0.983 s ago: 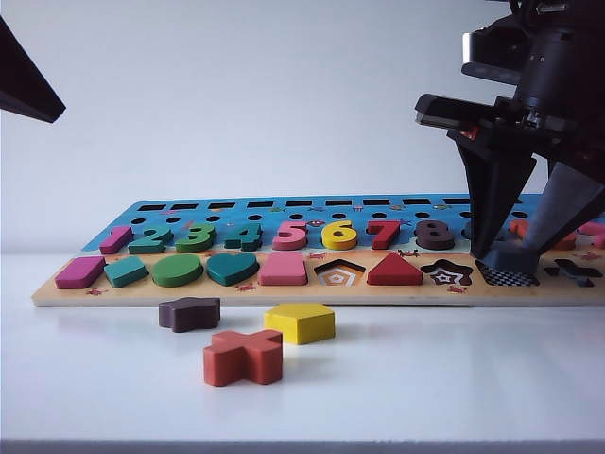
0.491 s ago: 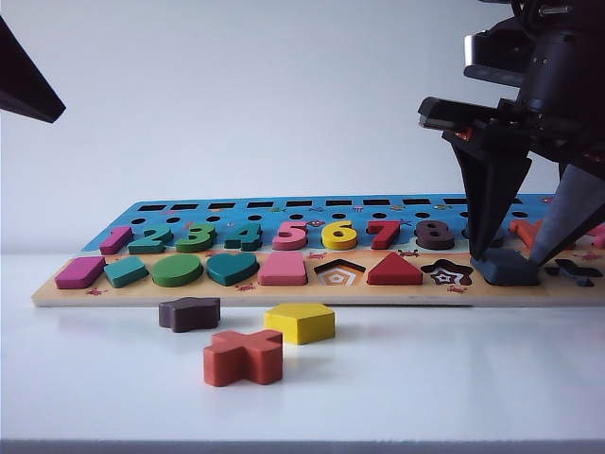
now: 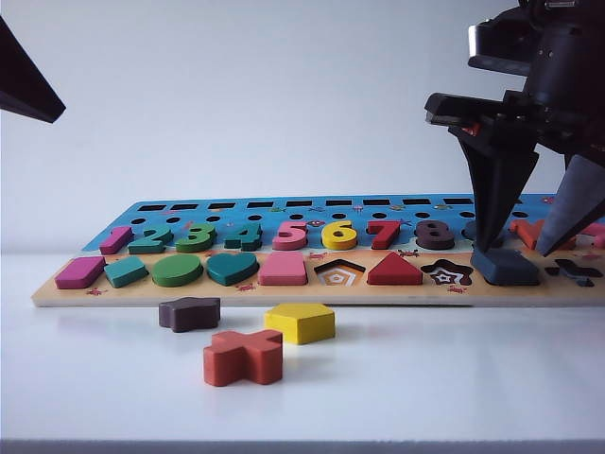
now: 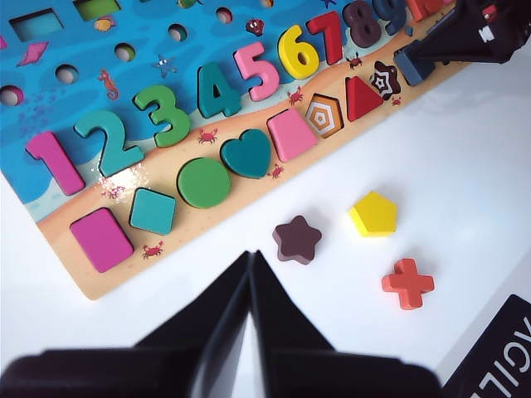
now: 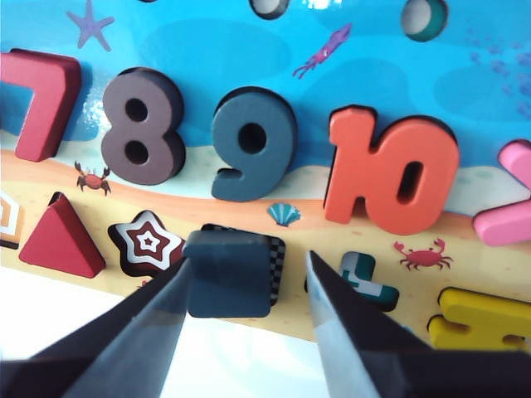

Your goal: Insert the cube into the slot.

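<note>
The right gripper [image 5: 245, 319] hangs over the far right end of the puzzle board [image 3: 284, 293], its jaws apart and pointing down on either side of the cube [image 5: 230, 272]. In the right wrist view one finger touches or nearly touches the cube's edge while the other stands clear of it, so nothing is clamped. The cube, a flat dark navy block with rounded corners, lies on the slot [image 5: 277, 259] but not squarely: a strip of the black-and-white checkerboard floor shows along one side, and the block sits shifted toward the star-shaped recess [image 5: 148, 241]. Seen from the exterior view, the cube [image 3: 506, 266] rests on the board at about 3 o'clock from the red triangle [image 3: 394, 270], with the cross-shaped recess [image 3: 572, 272] just beside it at its own 3 o'clock. The left gripper [image 4: 251, 274] is held above the table [image 3: 425, 378], well apart from the cube, with its jaws pressed together and holding nothing. On the table in front of the board lie a dark brown star piece [image 3: 189, 313], a yellow pentagon [image 3: 300, 323] and an orange-red cross [image 3: 243, 357].
</note>
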Controlling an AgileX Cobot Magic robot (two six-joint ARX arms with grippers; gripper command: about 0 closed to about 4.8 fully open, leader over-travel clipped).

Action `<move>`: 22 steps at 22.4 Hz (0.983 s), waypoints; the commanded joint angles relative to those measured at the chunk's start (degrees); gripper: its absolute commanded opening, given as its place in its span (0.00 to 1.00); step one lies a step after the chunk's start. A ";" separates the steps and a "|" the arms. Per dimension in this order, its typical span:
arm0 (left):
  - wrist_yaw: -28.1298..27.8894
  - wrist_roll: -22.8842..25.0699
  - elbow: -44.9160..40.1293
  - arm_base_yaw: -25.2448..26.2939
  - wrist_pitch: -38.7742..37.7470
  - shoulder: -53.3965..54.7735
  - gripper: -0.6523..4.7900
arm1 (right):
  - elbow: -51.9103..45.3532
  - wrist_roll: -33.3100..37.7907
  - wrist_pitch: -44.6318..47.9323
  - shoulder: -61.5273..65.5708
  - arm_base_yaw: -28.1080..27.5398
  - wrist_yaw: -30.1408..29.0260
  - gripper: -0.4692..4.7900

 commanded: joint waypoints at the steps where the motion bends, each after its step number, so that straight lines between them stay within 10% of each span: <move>1: 0.11 -0.13 0.24 -0.07 0.39 0.02 0.14 | 0.20 -0.24 0.37 -0.31 -0.04 0.52 0.58; 13: 0.11 -0.15 0.24 -0.07 0.39 0.02 0.14 | 0.20 -0.42 0.76 -1.01 0.09 -0.15 0.56; 22: 0.11 -0.15 0.24 -0.07 0.39 0.02 0.14 | 0.35 -0.85 1.27 -4.37 0.57 -7.91 0.08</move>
